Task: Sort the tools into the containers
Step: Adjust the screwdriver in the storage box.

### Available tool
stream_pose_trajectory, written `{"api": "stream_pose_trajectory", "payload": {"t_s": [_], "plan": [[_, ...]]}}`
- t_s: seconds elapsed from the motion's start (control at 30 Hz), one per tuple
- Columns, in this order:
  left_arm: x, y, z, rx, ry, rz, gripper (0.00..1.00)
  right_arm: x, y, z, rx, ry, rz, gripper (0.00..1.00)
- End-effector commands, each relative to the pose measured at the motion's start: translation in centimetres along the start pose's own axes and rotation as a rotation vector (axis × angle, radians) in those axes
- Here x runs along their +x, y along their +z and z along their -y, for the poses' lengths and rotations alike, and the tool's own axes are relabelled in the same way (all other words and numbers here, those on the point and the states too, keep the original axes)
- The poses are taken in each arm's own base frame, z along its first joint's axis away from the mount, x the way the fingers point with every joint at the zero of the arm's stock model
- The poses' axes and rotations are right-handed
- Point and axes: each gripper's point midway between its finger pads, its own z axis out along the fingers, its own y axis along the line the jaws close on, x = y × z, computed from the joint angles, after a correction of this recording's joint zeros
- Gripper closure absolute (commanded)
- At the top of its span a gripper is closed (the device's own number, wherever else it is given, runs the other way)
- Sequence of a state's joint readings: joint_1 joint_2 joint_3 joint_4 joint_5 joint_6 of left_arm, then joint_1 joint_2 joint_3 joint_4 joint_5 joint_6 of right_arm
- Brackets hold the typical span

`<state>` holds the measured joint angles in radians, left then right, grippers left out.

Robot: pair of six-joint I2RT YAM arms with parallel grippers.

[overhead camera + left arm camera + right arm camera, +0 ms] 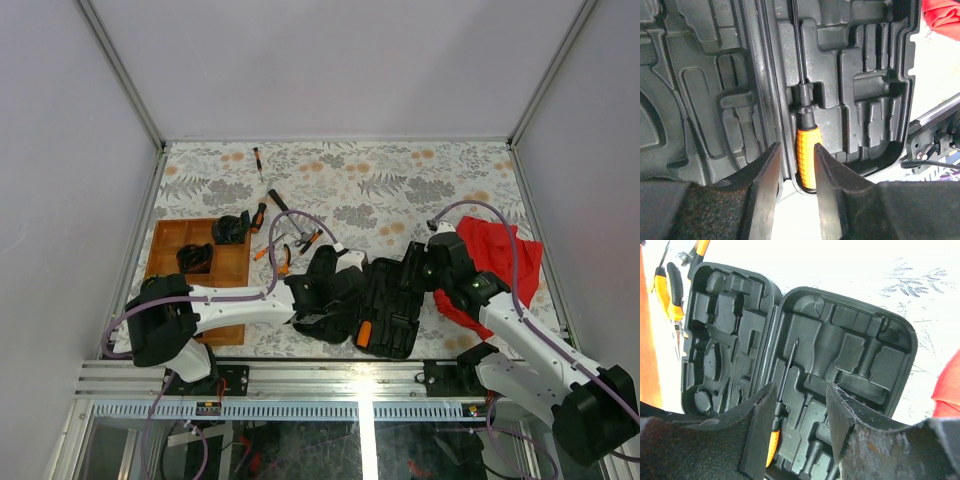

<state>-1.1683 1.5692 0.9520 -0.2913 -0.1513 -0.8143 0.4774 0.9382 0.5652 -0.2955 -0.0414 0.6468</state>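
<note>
The black tool case [400, 300] lies open in the middle of the table. An orange-handled screwdriver [364, 334] lies in a moulded slot of its right half. In the left wrist view my left gripper [796, 150] is open, its fingertips just short of the orange handle [806, 152], on either side of it and not gripping it. My left gripper [330, 315] sits near the case's hinge. My right gripper [425, 275] hovers open and empty at the case's right edge; its view [800, 390] shows the screwdriver [784, 375] below. The wooden tray [165, 250] stands at the left.
Orange-handled pliers [285, 250], a slim hammer [276, 200] and a tiny driver [258, 160] lie on the floral table behind the case. Black items sit in tray compartments [230, 230]. A red cloth [505, 255] lies at the right. The metal rail [330, 380] runs along the near edge.
</note>
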Motion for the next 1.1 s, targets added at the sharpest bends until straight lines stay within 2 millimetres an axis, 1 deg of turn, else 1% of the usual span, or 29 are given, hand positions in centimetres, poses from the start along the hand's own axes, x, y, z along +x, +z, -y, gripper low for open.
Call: {"api": "stream_pose_trajectory", "payload": {"t_s": [0.0,0.1,0.2,0.4,0.5,0.63,0.7,0.9,1.07], "plan": [[-1.5,0.0,1.3,0.009,-0.016,0.057,0.69,-1.5,-0.5,-0.7,-0.025,0.015,0.072,0.49],[-1.4,0.3,1.0,-0.010,-0.013,0.054,0.71,-1.2,-0.6,-0.6,-0.026,0.015,0.066,0.49],[-1.4,0.4,1.3,-0.004,-0.007,0.050,0.71,-1.0,-0.6,-0.4,-0.020,0.015,0.060,0.49],[-1.4,0.8,3.3,0.040,0.042,0.041,0.71,-0.5,-0.5,-0.3,-0.021,0.010,0.043,0.50],[-1.0,1.5,3.5,0.035,0.057,0.029,0.71,-0.5,-0.4,-0.3,-0.024,0.009,0.042,0.50],[-0.2,2.7,2.8,0.004,0.055,0.009,0.73,-1.1,-0.2,-1.4,-0.059,0.018,0.045,0.50],[0.2,3.1,2.4,-0.014,0.056,0.000,0.75,-1.2,-0.1,-1.8,-0.070,0.016,0.028,0.51],[1.1,3.6,1.4,-0.053,0.059,-0.022,0.84,-0.8,0.5,-2.0,-0.075,0.007,-0.013,0.54],[2.0,4.0,1.0,-0.064,0.060,-0.045,0.89,-0.2,1.2,-2.5,-0.101,0.023,-0.047,0.58]]}}
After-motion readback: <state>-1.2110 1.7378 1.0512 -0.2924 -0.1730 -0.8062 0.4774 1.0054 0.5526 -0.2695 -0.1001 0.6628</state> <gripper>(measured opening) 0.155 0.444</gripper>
